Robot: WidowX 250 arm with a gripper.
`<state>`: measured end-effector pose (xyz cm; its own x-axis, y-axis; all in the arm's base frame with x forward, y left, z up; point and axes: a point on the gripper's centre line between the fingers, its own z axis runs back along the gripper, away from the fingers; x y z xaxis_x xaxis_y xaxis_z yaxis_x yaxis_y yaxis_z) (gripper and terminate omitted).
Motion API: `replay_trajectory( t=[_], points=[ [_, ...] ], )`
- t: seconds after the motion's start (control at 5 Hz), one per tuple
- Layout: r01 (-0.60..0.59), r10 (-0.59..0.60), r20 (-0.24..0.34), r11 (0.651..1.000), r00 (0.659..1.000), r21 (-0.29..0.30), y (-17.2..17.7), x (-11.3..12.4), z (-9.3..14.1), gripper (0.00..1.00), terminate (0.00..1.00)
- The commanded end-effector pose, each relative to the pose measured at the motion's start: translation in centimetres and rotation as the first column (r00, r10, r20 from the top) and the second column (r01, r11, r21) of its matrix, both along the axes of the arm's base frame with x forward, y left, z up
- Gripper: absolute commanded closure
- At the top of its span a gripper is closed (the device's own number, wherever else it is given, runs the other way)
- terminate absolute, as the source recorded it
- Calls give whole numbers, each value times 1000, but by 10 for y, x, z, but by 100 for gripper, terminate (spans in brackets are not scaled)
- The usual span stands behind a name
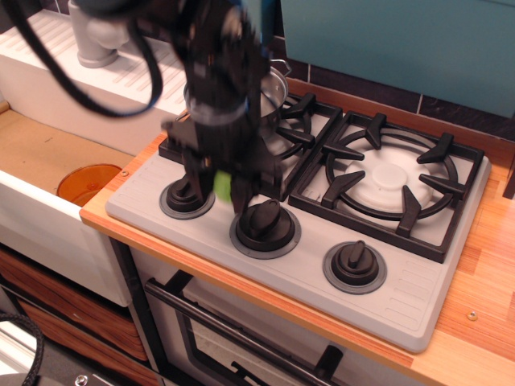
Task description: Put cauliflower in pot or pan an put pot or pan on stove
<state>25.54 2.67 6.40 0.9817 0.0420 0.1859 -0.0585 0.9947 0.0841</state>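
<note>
My gripper [223,193] hangs over the front left of the light-grey stove [402,299], between the left knob [185,196] and the middle knob [264,223]. It is blurred by motion. Its fingers are shut on the light-green cauliflower [220,182], of which only a narrow strip shows between them. The shiny steel pot [276,87] stands on the back left burner, mostly hidden behind my arm; only its right rim and one loop handle show.
The right burner [393,180] with its black grate is bare. A third knob [354,263] sits at the front right. An orange round container [87,183] lies in the low recess left of the stove. A wooden counter [483,265] runs along the right.
</note>
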Motion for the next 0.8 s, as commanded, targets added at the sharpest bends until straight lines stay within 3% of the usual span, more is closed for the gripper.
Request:
replay_trajectory(
  t=[0.0, 0.2, 0.6],
  points=[
    [40, -40, -25, 999, 999, 11, 26, 39, 55, 100, 0],
    [68, -68, -35, 998, 997, 2, 40, 59, 60, 100, 0],
    [109, -109, -19, 994, 994, -15, 66, 92, 50, 100, 0]
  ],
)
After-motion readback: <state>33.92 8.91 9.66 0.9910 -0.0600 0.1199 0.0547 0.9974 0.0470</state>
